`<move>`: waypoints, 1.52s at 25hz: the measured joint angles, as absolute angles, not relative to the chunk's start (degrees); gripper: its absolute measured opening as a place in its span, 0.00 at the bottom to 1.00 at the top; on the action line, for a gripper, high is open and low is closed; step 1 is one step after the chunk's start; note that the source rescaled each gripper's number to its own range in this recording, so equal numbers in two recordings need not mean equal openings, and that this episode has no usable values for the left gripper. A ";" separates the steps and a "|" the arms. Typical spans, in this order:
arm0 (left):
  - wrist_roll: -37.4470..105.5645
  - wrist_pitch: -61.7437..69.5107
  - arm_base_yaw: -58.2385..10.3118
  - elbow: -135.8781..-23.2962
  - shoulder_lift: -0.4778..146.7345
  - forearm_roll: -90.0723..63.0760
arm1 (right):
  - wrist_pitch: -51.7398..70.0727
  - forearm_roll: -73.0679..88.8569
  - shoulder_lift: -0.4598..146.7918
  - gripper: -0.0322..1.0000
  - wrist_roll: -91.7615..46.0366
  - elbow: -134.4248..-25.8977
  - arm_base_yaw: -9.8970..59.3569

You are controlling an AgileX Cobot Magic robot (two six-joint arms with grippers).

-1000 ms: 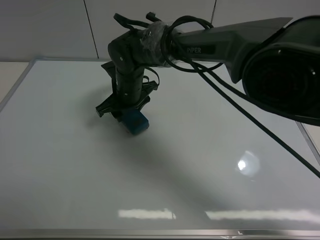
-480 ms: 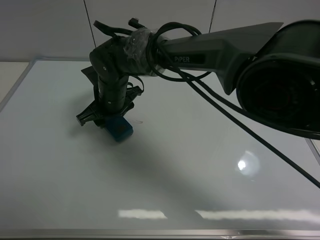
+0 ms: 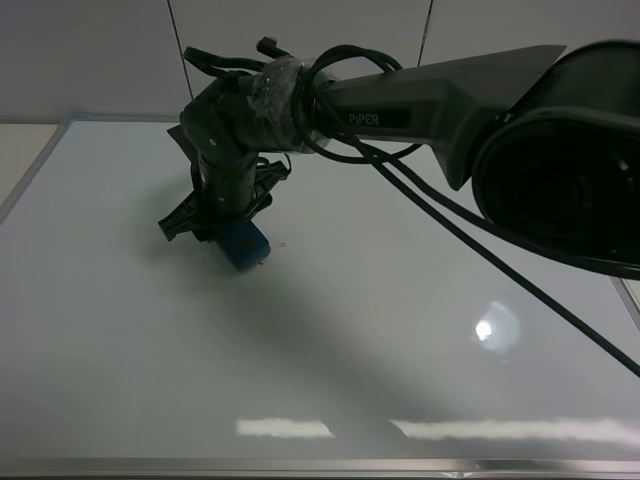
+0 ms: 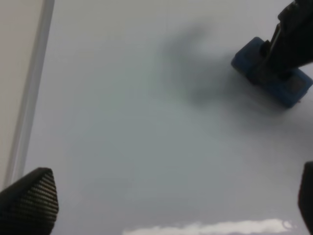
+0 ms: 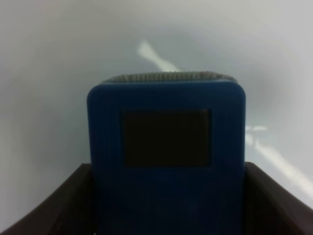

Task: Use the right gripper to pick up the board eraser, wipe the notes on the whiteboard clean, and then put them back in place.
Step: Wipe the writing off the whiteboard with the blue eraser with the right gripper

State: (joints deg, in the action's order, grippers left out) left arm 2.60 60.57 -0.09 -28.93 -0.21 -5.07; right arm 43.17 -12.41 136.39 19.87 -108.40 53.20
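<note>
The whiteboard fills the exterior high view, glossy white with a silver frame. My right gripper reaches across to the board's left part and is shut on the teal-blue board eraser, which presses on the board. In the right wrist view the eraser sits between my two dark fingers. The left wrist view shows the eraser under the right claw. My left gripper is open and empty above the board. No clear red notes show, only a tiny faint mark beside the eraser.
The right arm and its cables stretch over the board's upper right. The board's silver frame runs along the left edge and also shows in the left wrist view. Light glare lies on the board at the lower right.
The right gripper carried the eraser leftward across the board.
</note>
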 joint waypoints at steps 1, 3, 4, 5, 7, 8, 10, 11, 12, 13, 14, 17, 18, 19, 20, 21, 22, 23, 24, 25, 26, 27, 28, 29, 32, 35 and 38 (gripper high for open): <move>2.60 60.57 -0.09 -28.93 -0.21 -5.07 | 43.02 -12.89 136.52 0.05 20.69 -108.40 53.09; 2.60 60.57 -0.09 -28.93 -0.21 -5.07 | 42.90 -13.08 136.97 0.05 21.79 -108.40 52.77; 2.60 60.57 -0.09 -28.93 -0.21 -5.07 | 42.84 -13.01 137.28 0.05 22.18 -108.40 52.49; 2.60 60.57 -0.09 -28.93 -0.21 -5.07 | 42.83 -12.87 137.59 0.05 22.24 -108.40 52.15; 2.60 60.57 -0.09 -28.93 -0.21 -5.07 | 42.68 -11.95 137.90 0.04 22.47 -108.40 51.56; 2.60 60.57 -0.09 -28.93 -0.21 -5.07 | 42.66 -11.40 137.90 0.04 22.53 -108.40 51.26; 2.60 60.57 -0.09 -28.93 -0.21 -5.07 | 42.48 -10.80 137.92 0.04 22.60 -108.40 50.64; 2.60 60.57 -0.09 -28.93 -0.21 -5.07 | 42.41 -10.80 137.92 0.04 22.79 -108.40 50.33; 2.60 60.57 -0.09 -28.93 -0.21 -5.07 | 42.28 -10.49 137.92 0.04 22.94 -108.40 49.95; 2.60 60.57 -0.09 -28.93 -0.21 -5.07 | 42.17 -10.04 137.92 0.04 23.05 -108.40 49.45; 2.60 60.57 -0.09 -28.93 -0.21 -5.07 | 42.17 -9.65 137.92 0.04 23.05 -108.46 49.02; 2.60 60.57 -0.09 -28.93 -0.21 -5.07 | 42.11 -9.22 137.92 0.04 23.21 -108.46 47.63; 2.60 60.57 -0.09 -28.93 -0.21 -5.07 | 42.05 -9.17 137.92 0.04 23.49 -108.46 47.38; 2.60 60.57 -0.09 -28.93 -0.21 -5.07 | 42.00 -9.11 137.92 0.04 23.61 -108.46 47.21; 2.60 60.57 -0.09 -28.93 -0.21 -5.07 | 42.00 -9.11 137.92 0.04 23.66 -108.46 47.14; 2.60 60.57 -0.09 -28.93 -0.21 -5.07 | 42.00 -9.11 137.92 0.04 23.66 -108.46 47.10; 2.60 60.57 -0.09 -28.93 -0.21 -5.07 | 41.95 -9.11 137.92 0.04 23.79 -108.46 47.10; 2.60 60.57 -0.09 -28.93 -0.21 -5.07 | 41.89 -9.11 137.92 0.04 24.07 -108.46 47.10; 2.60 60.57 -0.09 -28.93 -0.21 -5.07 | 41.84 -9.11 137.92 0.04 24.08 -108.46 47.10; 2.60 60.57 -0.09 -28.93 -0.21 -5.07 | 41.84 -9.11 137.92 0.04 24.12 -108.46 47.10; 2.60 60.57 -0.09 -28.93 -0.21 -5.07 | 41.82 -9.11 137.92 0.04 24.19 -108.46 47.10; 2.60 60.57 -0.09 -28.93 -0.21 -5.07 | 41.78 -9.00 137.92 0.04 24.31 -108.46 47.18; 2.60 60.57 -0.09 -28.93 -0.21 -5.07 | 41.78 -8.85 137.92 0.04 24.31 -108.46 47.17; 2.60 60.57 -0.09 -28.93 -0.21 -5.07 | 41.78 -8.80 137.92 0.04 24.31 -108.46 47.17; 2.60 60.57 -0.09 -28.93 -0.21 -5.07 | 41.71 -8.72 137.92 0.04 24.31 -108.46 47.61; 2.60 60.57 -0.09 -28.93 -0.21 -5.07 | 41.06 -7.82 137.92 0.04 24.03 -108.46 48.61; 2.60 60.57 -0.09 -28.93 -0.21 -5.07 | 40.52 -5.79 137.96 0.04 23.31 -108.46 49.69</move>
